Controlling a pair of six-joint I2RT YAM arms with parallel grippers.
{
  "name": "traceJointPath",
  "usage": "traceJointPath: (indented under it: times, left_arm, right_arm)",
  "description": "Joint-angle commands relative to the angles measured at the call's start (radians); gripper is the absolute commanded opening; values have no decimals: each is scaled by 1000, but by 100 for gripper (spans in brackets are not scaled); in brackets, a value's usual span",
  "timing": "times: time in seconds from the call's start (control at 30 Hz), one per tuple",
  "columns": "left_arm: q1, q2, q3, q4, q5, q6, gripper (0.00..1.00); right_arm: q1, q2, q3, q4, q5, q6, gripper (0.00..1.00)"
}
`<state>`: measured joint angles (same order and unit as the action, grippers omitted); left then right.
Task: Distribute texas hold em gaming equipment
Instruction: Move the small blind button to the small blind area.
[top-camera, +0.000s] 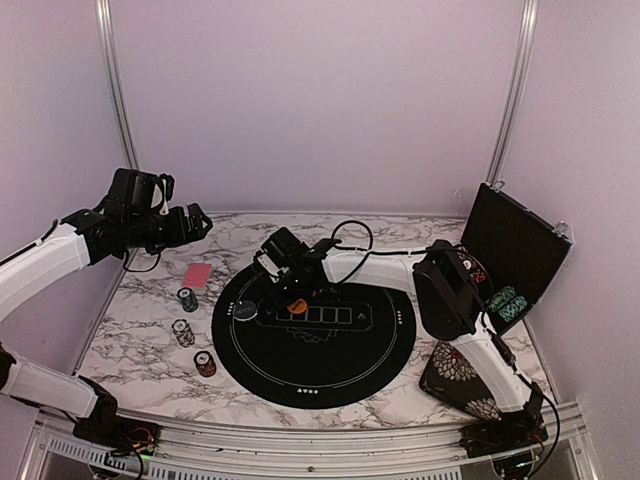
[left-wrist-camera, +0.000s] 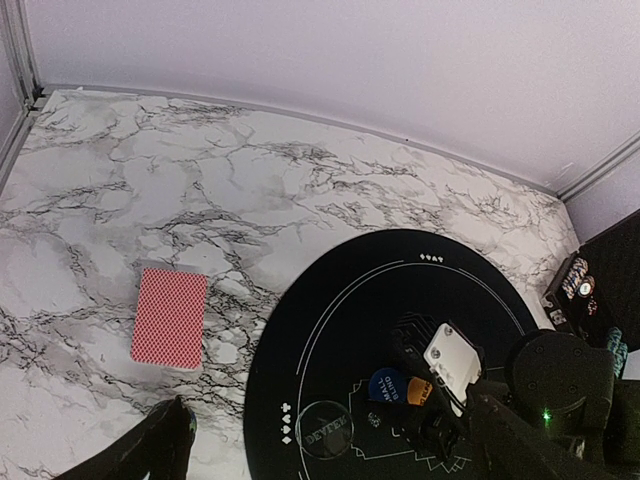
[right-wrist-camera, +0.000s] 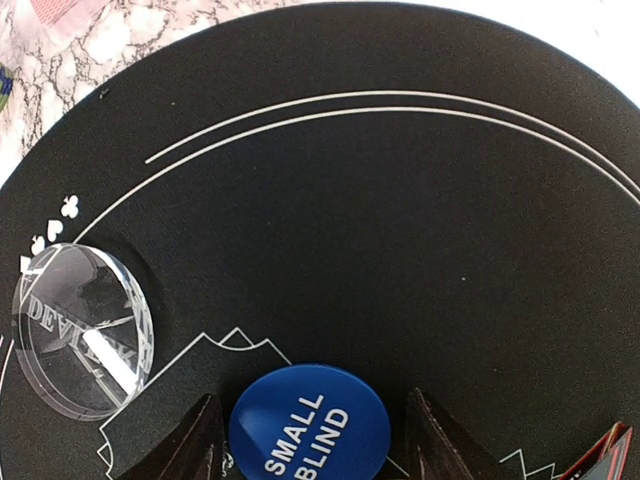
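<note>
**Hidden or cut off.** The right gripper (top-camera: 286, 293) hangs low over the left-centre of the round black mat (top-camera: 330, 375). In the top view its body covers most of what lies beneath it, and only an orange disc (top-camera: 297, 305) shows at its edge. The right wrist view shows the blue SMALL BLIND disc (right-wrist-camera: 308, 423) flat on the mat, its lower part cut by the frame. The pincer is spread, with one finger (right-wrist-camera: 205, 440) on each side of this disc. A sliver of mat shows on the right-hand side; contact on the other side cannot be determined. A red-edged dark piece (right-wrist-camera: 612, 452) shows only a corner. The clear dealer disc (right-wrist-camera: 82, 330) lies by the mat's left rim, apart from the blue disc.

The left gripper (top-camera: 198, 224) is raised beyond the mat's upper-left rim, fingers spread, holding nothing. Its wrist view shows both fingers.

**Edges and room.**
- The card deck (top-camera: 198, 274) lies on marble just off the mat's upper-left rim.
- Three chip stacks (top-camera: 187, 298) line the left rim, off the mat.
- Right of the mat stands an open black case (top-camera: 520, 250) holding further chips (top-camera: 503, 303).
- A floral pouch (top-camera: 445, 372) lies near the lower-right rim.
- Bare marble runs along the mat's far rim.
</note>
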<state>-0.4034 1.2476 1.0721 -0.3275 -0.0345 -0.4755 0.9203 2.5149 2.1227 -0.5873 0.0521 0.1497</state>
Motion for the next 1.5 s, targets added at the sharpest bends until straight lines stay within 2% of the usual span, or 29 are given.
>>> traceJointPath:
  times: [0.0, 0.57, 0.93, 1.47]
  left_arm:
    - [5, 0, 14, -22, -7, -4, 99]
    - [5, 7, 21, -23, -9, -5, 99]
    - [6, 11, 32, -26, -7, -3, 99]
    - [6, 21, 32, -29, -8, -2, 99]
  right_arm:
    - [-15, -16, -56, -49, 16, 55, 59]
    - [0, 15, -13, -120, 132, 62, 58]
    - [-67, 95, 108, -145, 206, 70, 56]
    - [-207, 69, 35, -95, 235, 127, 56]
